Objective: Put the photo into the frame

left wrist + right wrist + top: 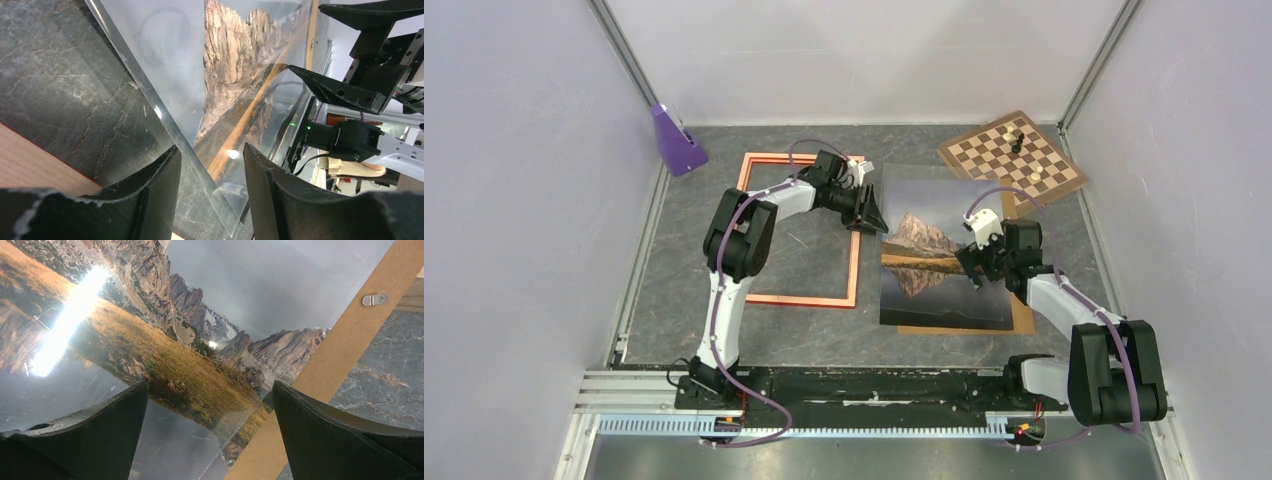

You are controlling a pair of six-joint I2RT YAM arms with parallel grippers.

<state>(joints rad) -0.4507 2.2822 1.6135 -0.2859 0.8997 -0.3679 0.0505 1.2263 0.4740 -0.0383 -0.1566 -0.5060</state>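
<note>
The photo [944, 250], a mountain mirrored in a lake, lies face up on a brown backing board [1022, 310] right of the orange-red frame [802, 230], which lies flat on the table. A clear sheet [202, 200] lies over the photo [230, 60], slightly offset. My left gripper [871, 212] is at the photo's left edge, between it and the frame. Its jaws [211, 150] stand partly apart, straddling the clear sheet's edge near a corner. My right gripper [974, 262] hovers open [210, 385] over the photo's [150, 350] right edge, where the board [340, 350] shows.
A brown chessboard [1012, 160] with a few pieces sits at the back right. A purple wedge-shaped object [676, 140] stands at the back left. A small metal clip [375, 299] sits on the backing board. White walls enclose the dark marbled table [754, 330].
</note>
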